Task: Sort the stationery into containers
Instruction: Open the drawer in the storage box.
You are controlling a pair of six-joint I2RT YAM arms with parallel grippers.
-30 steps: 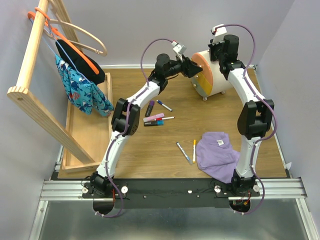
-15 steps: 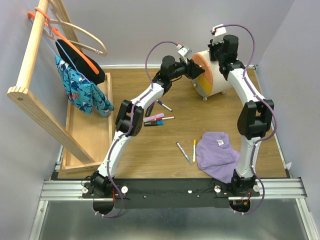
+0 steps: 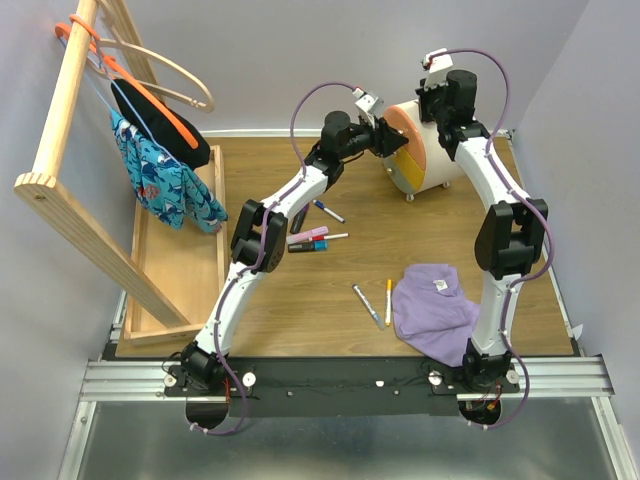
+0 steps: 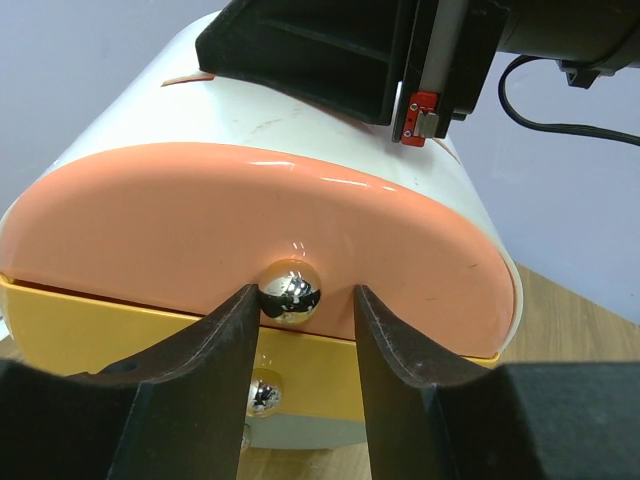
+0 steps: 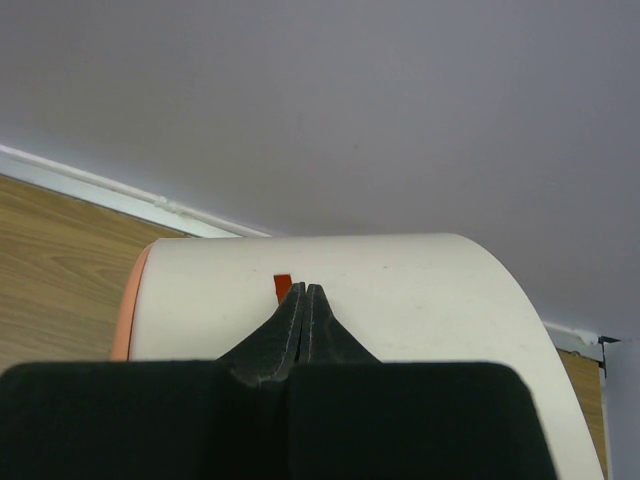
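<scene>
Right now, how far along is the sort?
Done: nothing. The orange drawer looks closed and the pens lie on the table. In hand: left gripper open around the drawer's knob; right gripper shut, tips on top of the drawer unit. Left: pull the drawer open, load every pen.

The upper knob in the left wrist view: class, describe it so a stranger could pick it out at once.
Find the cream drawer unit at the table's far right. On its orange drawer front, low in the middle, sits a silver ball knob. Unlike the knob on the yellow drawer below, it sits between the left gripper's fingers.
</scene>
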